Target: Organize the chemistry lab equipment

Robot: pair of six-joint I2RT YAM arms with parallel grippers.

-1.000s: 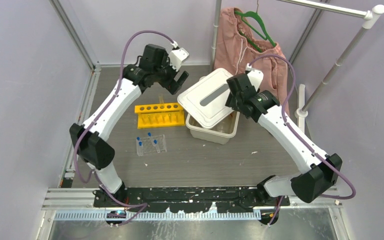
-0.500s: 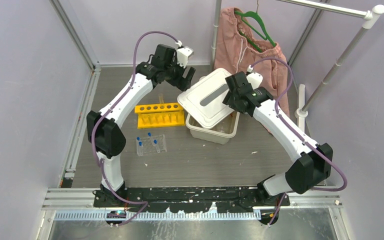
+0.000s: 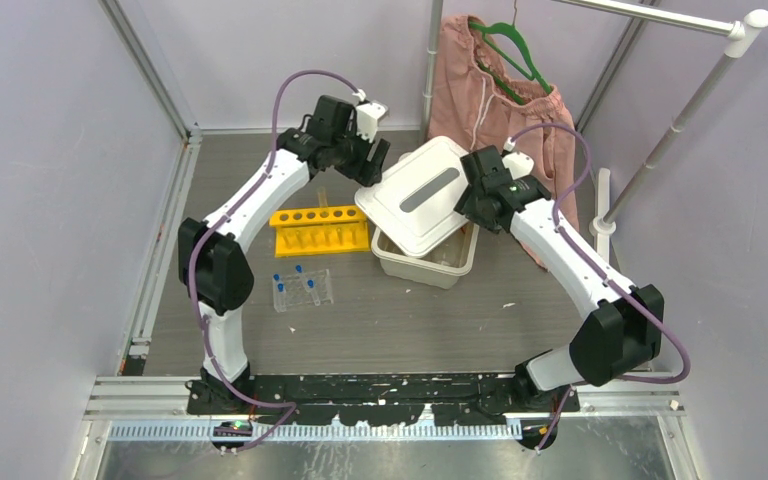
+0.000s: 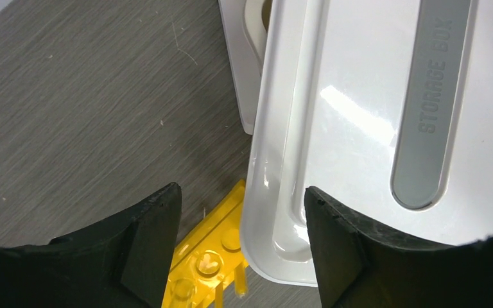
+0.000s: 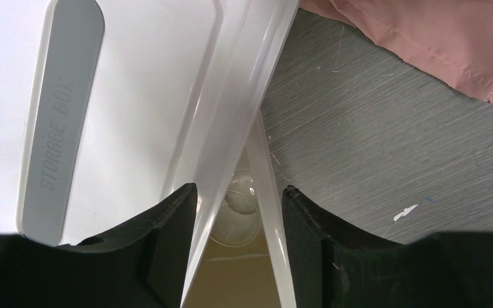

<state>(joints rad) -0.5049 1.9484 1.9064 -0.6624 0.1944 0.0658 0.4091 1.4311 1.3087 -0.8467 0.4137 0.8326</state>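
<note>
**Overhead view.** A grey wood-grain table (image 3: 410, 320) is enclosed by lavender walls. Pink shorts (image 3: 480, 80) hang on a green hanger (image 3: 515, 50) at the far right. A white storage box (image 3: 430, 262) stands at centre, and its lid (image 3: 420, 195) lies askew over it, overhanging to the far left. The yellow six-hole tube rack (image 3: 322, 228) stands just left of the box. The clear plastic grid rack (image 3: 303, 290) sits nearer, apart from the yellow rack, and holds small blue-capped tubes (image 3: 298, 270). The left gripper (image 3: 372, 165) is at the lid's far-left edge. The right gripper (image 3: 472, 195) is at the lid's right edge.

**Left wrist view.** The jaws are spread, with one finger over bare table and the other over the lid's top. The lid's rounded corner lies between them, and a gap shows between it and the finger on the table side. One end of the yellow rack shows below the corner.

**Right wrist view.** The jaws stand partly apart, straddling the lid's rim and the box wall beneath it. Whether they press on the rim cannot be told. Small clear glassware (image 5: 237, 215) lies inside the box, seen through the gap between rim and wall. A fold of the pink shorts rests on the table at the upper right.
</note>
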